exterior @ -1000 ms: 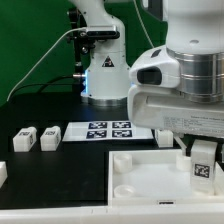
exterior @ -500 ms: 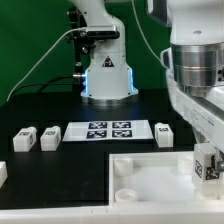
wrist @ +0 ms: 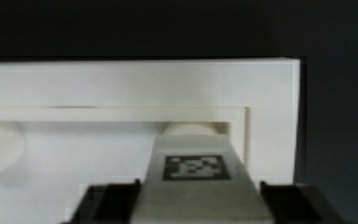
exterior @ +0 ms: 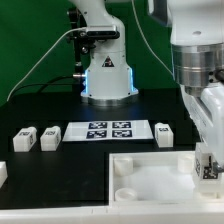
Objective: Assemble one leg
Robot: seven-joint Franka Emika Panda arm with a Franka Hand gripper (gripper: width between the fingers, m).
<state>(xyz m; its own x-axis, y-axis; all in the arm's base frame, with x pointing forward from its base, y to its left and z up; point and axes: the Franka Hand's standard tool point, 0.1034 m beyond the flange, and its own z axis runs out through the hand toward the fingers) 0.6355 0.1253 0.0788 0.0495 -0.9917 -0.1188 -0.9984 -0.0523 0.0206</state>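
The robot's two-finger hand [wrist: 194,208] is clamped on the small white plastic block-like leg [wrist: 197,165] with its black-and-white tag, pointing it down at a corner of the large white raised-rim tray [exterior: 150,158], seemingly to seat it there.

No words, numbers or brand names are legible anywhere in either view. Apart from a triangular warning sticker on the background robot arm, the only signs are black-and-white square marker tags. One sits on a side face of the leg [wrist: 195,166], clearest in the wrist view. Several are printed on the marker board [exterior: 108,130]. A small tag also marks each of the first loose leg [exterior: 24,139], the second loose leg [exterior: 49,137] and the third loose leg [exterior: 165,133] on the table [exterior: 40,105].
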